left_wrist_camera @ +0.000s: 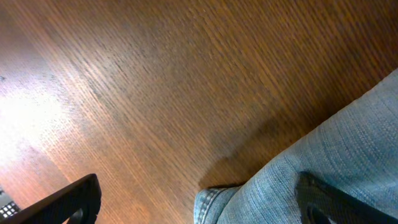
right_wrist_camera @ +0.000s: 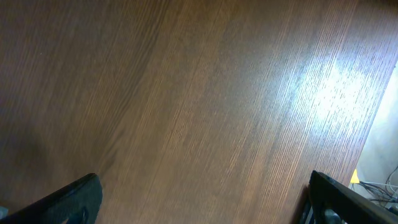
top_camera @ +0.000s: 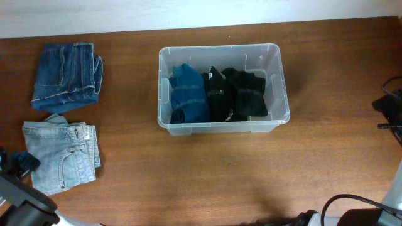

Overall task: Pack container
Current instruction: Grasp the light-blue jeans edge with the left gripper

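The clear plastic container (top_camera: 222,88) stands at the table's middle back. It holds a folded blue garment (top_camera: 188,94) and black garments (top_camera: 237,94). Light-blue folded jeans (top_camera: 61,156) lie at the front left, and darker blue jeans (top_camera: 66,75) lie behind them. My left gripper (left_wrist_camera: 199,211) is open at the front left, one finger over the wood and one over the light jeans' (left_wrist_camera: 323,162) corner; it shows in the overhead view (top_camera: 19,164) too. My right gripper (right_wrist_camera: 202,208) is open and empty over bare wood. In the overhead view it sits at the right edge (top_camera: 391,110).
The wooden table (top_camera: 220,176) runs to a pale wall at the back. Black cables and arm parts (top_camera: 352,210) lie along the front right edge. The left arm's wrist (top_camera: 22,204) fills the front left corner.
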{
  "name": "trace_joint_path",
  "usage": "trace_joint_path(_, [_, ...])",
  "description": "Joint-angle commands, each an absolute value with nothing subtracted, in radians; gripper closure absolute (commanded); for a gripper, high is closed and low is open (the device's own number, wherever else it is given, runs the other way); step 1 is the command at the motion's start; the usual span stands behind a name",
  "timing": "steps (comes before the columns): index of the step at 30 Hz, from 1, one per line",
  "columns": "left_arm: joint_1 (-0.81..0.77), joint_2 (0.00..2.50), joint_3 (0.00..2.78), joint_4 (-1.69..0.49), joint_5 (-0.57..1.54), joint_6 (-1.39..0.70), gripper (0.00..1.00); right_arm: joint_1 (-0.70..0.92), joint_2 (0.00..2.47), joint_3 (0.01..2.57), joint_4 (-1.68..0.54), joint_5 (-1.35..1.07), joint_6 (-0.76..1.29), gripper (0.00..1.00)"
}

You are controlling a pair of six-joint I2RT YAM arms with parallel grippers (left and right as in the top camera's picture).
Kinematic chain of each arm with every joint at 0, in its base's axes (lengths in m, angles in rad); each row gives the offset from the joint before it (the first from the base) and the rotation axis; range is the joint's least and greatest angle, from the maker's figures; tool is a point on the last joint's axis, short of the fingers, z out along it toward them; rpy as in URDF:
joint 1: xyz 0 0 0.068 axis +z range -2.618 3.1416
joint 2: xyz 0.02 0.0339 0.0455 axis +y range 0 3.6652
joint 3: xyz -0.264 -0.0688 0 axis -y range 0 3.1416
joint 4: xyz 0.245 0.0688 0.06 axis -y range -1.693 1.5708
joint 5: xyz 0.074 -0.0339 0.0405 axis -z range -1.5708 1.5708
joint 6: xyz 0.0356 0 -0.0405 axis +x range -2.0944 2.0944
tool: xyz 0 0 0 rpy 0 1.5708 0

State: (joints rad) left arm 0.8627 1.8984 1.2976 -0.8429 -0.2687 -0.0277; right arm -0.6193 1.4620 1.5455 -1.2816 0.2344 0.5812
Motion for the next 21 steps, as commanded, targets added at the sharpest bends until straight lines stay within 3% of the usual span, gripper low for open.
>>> trace_joint_path(1, [0.867, 1.913, 1.268, -0.834, -0.208, -0.035, 0.01, -0.622, 1.462, 1.541, -1.282, 0.239, 0.592, 0.02])
trace_joint_path(11, [0.86, 1.913, 1.182, -0.762, 0.043, -0.035, 0.01, -0.622, 1.462, 1.541, -1.282, 0.239, 0.593, 0.02])
trace_joint_path(21, [0.756, 1.913, 1.179, -0.744, 0.228, -0.035, 0.01, -0.622, 1.462, 1.541, -1.282, 0.239, 0.593, 0.02])
